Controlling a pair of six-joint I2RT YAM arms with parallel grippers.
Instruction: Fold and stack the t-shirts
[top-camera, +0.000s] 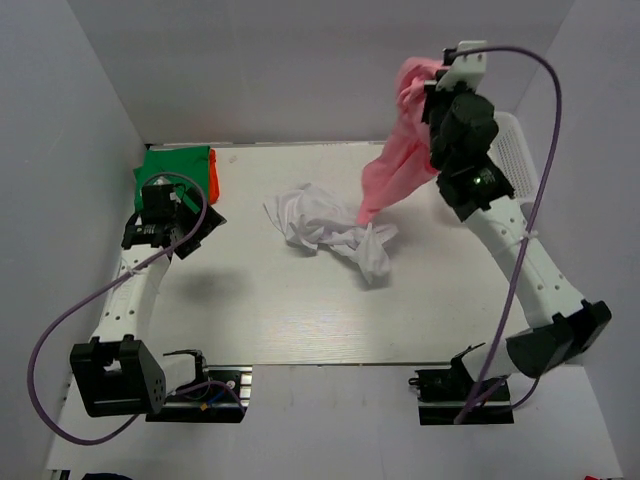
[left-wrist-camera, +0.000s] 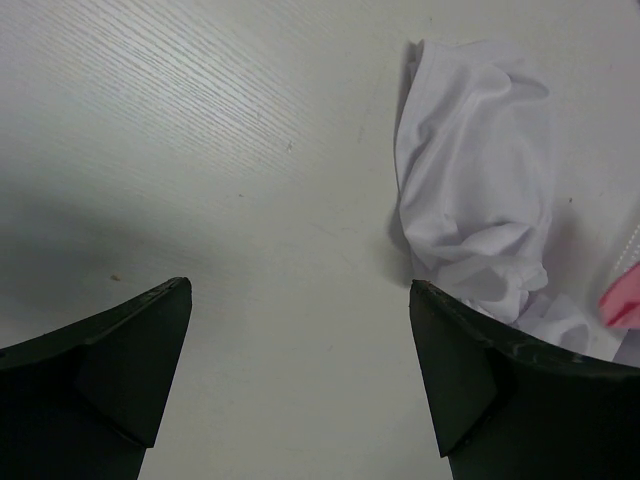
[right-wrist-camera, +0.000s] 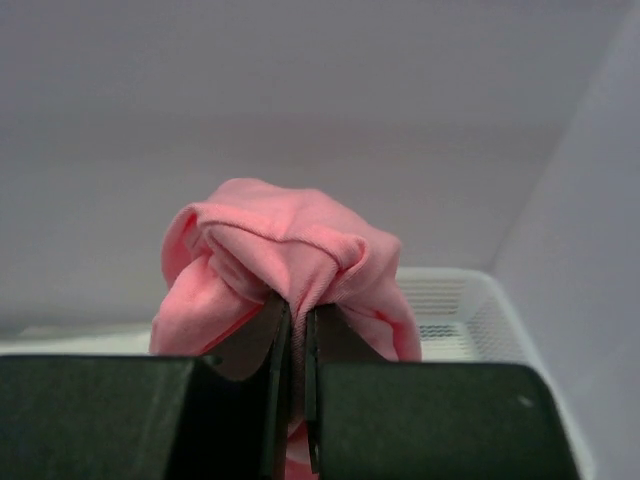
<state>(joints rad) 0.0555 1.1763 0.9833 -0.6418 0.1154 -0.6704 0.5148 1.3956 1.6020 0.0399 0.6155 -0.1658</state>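
Note:
My right gripper (top-camera: 432, 88) is shut on the pink t-shirt (top-camera: 395, 165) and holds it high above the table's back right; the cloth hangs down, its lower tip near the white t-shirt. In the right wrist view the pink t-shirt (right-wrist-camera: 285, 255) bunches over my closed gripper (right-wrist-camera: 297, 310). The white t-shirt (top-camera: 325, 228) lies crumpled at mid table; it also shows in the left wrist view (left-wrist-camera: 475, 190). Folded green (top-camera: 177, 165) and orange (top-camera: 213, 172) t-shirts lie stacked at the back left. My left gripper (top-camera: 192, 222) is open and empty over bare table (left-wrist-camera: 300, 290), left of the white shirt.
A white mesh basket (top-camera: 515, 155) stands at the back right behind my right arm, also in the right wrist view (right-wrist-camera: 450, 305). White walls enclose the table (top-camera: 300, 310) on the left, back and right.

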